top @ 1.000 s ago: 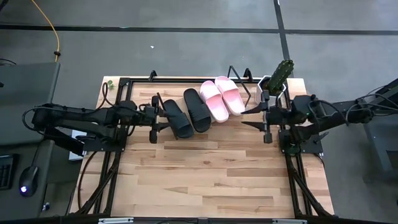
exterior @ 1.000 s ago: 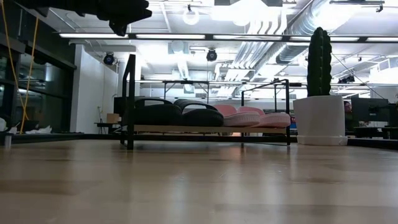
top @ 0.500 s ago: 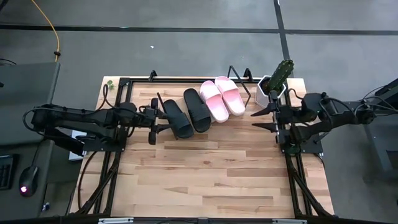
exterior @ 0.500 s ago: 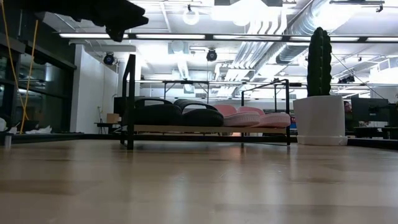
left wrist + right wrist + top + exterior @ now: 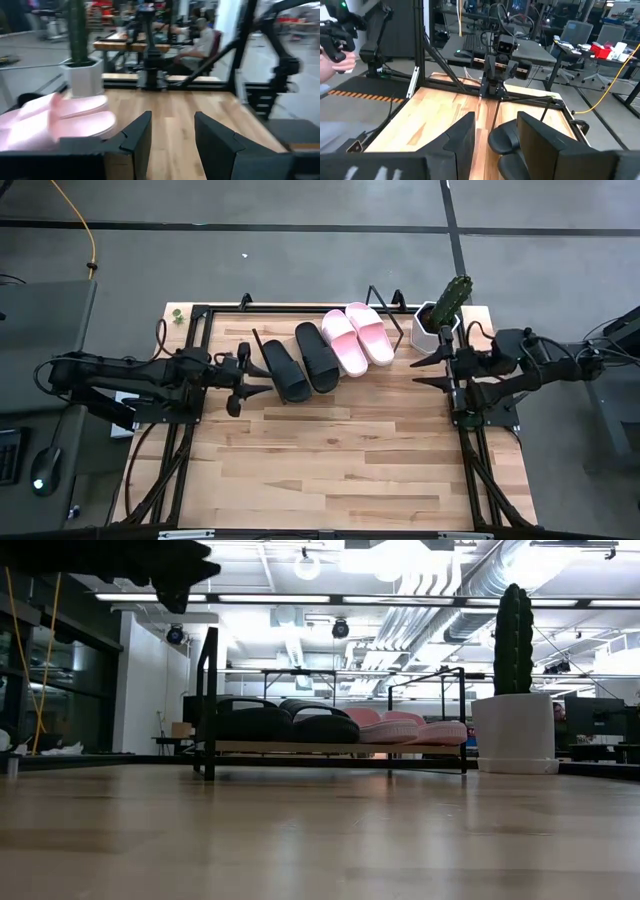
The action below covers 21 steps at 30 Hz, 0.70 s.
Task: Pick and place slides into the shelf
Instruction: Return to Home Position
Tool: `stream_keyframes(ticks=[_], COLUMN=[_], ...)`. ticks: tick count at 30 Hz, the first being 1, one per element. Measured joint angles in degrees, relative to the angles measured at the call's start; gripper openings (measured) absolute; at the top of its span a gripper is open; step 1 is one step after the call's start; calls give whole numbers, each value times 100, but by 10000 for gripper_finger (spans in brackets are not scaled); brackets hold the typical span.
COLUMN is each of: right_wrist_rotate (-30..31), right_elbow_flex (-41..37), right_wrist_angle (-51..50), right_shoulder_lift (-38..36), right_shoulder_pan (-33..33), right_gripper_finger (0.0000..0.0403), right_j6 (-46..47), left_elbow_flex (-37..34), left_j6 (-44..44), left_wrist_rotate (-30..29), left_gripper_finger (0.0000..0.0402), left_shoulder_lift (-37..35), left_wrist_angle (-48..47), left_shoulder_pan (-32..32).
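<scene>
Four slides lie side by side, soles down, on the shelf (image 5: 290, 307) at the table's far edge. The two black slides (image 5: 300, 363) are on its left and the two pink slides (image 5: 356, 337) on its right. The low view shows the black pair (image 5: 285, 723) and the pink pair (image 5: 410, 729) on the slanted board (image 5: 340, 747). My left gripper (image 5: 238, 380) hangs open just left of the black slides. My right gripper (image 5: 414, 374) is open right of the pink slides. The left wrist view shows the pink slides (image 5: 60, 120), and the right wrist view shows the black slides (image 5: 506, 141).
A cactus in a white pot (image 5: 443, 313) stands at the shelf's right end, close to my right gripper; the low view shows the pot (image 5: 514, 730) too. A person's hand (image 5: 335, 45) shows beyond the table's near side. Bare wood tabletop (image 5: 330, 460) stretches toward the near edge.
My right gripper has drawn back from the pink slides toward the table's right edge. My left gripper has backed away from the black slides toward the left edge. Both stay open, and the four slides have not moved.
</scene>
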Motion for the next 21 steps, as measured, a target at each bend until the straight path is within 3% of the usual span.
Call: stream_keyframes(ticks=[5, 14, 21], right_wrist_rotate=[-36, 60, 373], right_elbow_flex=[-617, -2466, -3425], right_wrist_angle=[269, 1677, 2230], right_shoulder_lift=[-437, -2016, -3059], right_shoulder_pan=[4, 1, 1], right_gripper_finger=[134, 134, 134], right_j6=[27, 70, -1], left_elbow_flex=[-3, -3, -3], left_j6=[-2, 25, 42], left_wrist_rotate=[435, 443, 426], left_gripper_finger=[134, 134, 134], left_shoulder_lift=[-96, -95, -105], left_wrist_angle=[-42, -339, -430], left_shoulder_pan=[0, 0, 0])
